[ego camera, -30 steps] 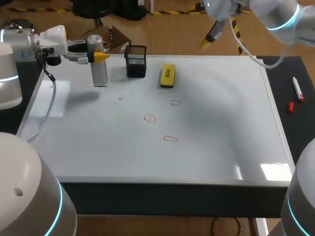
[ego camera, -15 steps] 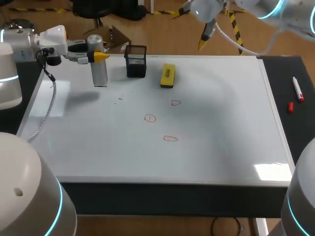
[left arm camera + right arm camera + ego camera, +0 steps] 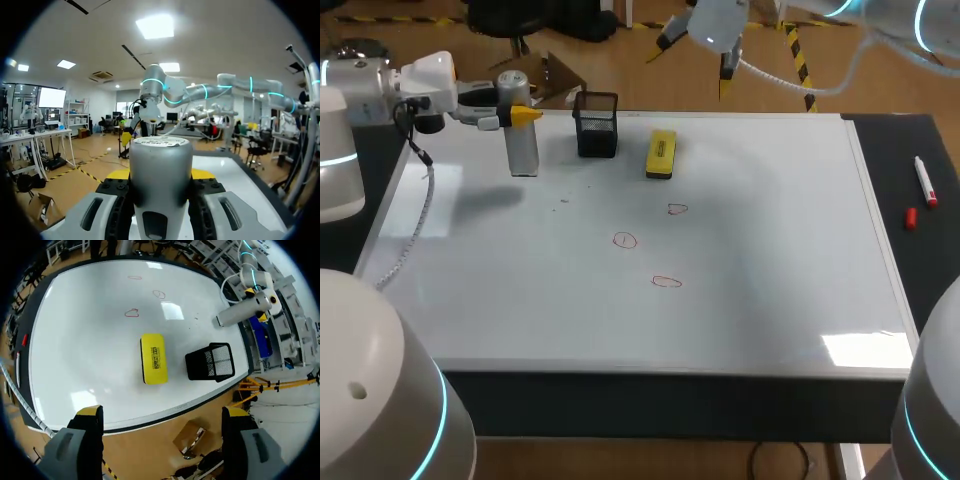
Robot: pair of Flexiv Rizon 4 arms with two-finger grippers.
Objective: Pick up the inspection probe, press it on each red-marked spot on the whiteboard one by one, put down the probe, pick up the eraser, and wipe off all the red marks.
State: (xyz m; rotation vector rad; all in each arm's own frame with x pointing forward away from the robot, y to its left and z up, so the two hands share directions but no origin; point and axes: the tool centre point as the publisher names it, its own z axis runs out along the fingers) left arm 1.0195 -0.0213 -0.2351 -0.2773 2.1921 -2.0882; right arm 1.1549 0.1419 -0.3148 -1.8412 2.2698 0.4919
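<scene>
— Head view, biggest thing first: where does the whiteboard (image 3: 770, 260) lie?

— Flat, covering most of the table, with a dark strip of table (image 3: 920, 140) bare along its right side.

— And the arms?

— My left arm comes in at the far left corner. The left gripper (image 3: 515, 115) is clamped from both sides on the upper part of the inspection probe (image 3: 523, 140), a silver cylinder held upright over that corner (whether its foot touches the board, I cannot tell). The left wrist view shows the same grasp: the probe (image 3: 160, 165) fills the gap in the left gripper (image 3: 160, 174).

— The right one?

— It reaches in from the far right. The right gripper (image 3: 693, 64) hangs high beyond the board's far edge, fingers spread wide with nothing between them. From its wrist, the right gripper (image 3: 162, 412) looks down on the yellow eraser (image 3: 153, 358) ahead of it.

— Where is that eraser on the board?

— The eraser (image 3: 661, 154) lies flat near the far edge, just beside a black mesh pen holder (image 3: 596, 124), not touching it.

— The red marks?

— Three small red rings near the middle, apart from each other: one (image 3: 677, 209) nearest the eraser, one (image 3: 625, 240), one (image 3: 666, 281) nearest me.

— Anything smaller?

— A marker (image 3: 925, 180) and a red cap (image 3: 910, 218) on the dark strip.
</scene>
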